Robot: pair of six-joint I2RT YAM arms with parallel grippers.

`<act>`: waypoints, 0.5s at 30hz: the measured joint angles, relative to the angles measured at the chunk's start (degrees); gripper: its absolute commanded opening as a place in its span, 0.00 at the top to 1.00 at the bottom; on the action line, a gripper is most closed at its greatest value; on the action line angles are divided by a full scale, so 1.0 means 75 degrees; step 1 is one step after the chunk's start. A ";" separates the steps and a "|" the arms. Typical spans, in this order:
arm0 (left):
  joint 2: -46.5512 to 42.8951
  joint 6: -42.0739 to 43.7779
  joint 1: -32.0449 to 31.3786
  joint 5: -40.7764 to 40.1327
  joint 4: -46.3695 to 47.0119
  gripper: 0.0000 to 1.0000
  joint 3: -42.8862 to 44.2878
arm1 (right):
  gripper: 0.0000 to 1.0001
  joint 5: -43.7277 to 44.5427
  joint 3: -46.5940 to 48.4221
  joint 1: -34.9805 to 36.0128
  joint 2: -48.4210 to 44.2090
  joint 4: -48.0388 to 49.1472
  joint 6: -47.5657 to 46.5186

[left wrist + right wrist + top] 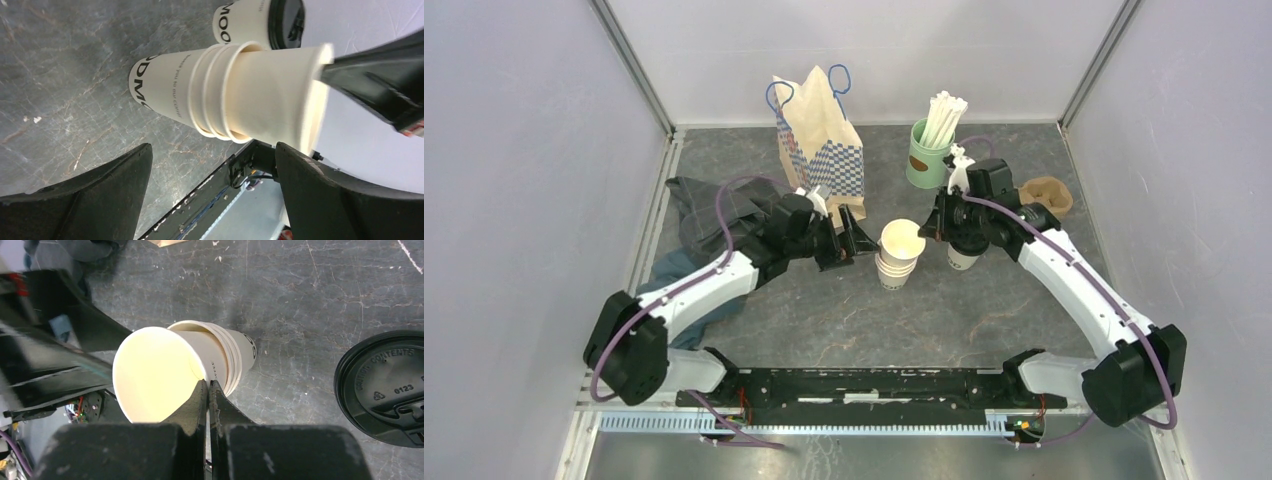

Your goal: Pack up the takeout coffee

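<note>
A stack of white paper cups [894,268] [165,90] stands mid-table. Its top cup [902,240] [275,95] [150,370] is lidless, empty and lifted partway out of the stack. My right gripper [929,232] [207,385] is shut on that cup's rim, one finger inside and one outside. My left gripper [856,243] [214,150] stands open just left of the stack, with nothing between its fingers. A takeout coffee [964,258] [250,22] with a black lid [385,385] stands right of the stack, partly hidden under my right arm.
A brown paper bag [824,140] with a blue checked panel stands behind the left gripper. A green cup of white straws [929,150] is at the back, a brown pulp carrier [1046,195] to its right. Dark cloth [714,210] lies at the left wall.
</note>
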 measured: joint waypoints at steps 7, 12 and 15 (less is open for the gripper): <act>-0.0947 0.0959 -0.0003 -0.0434 -0.1376 0.00 0.0909 | 1.00 0.0370 -0.0277 0.0379 0.0000 0.0047 -0.0166; -0.1626 0.1282 -0.0003 -0.0801 -0.2302 0.00 0.1320 | 1.00 0.1139 -0.0332 0.0475 -0.0009 0.0070 -0.0338; -0.1856 0.1381 -0.0003 -0.0965 -0.2757 0.00 0.1518 | 1.00 0.1673 -0.0332 0.0475 -0.0017 0.0198 -0.0344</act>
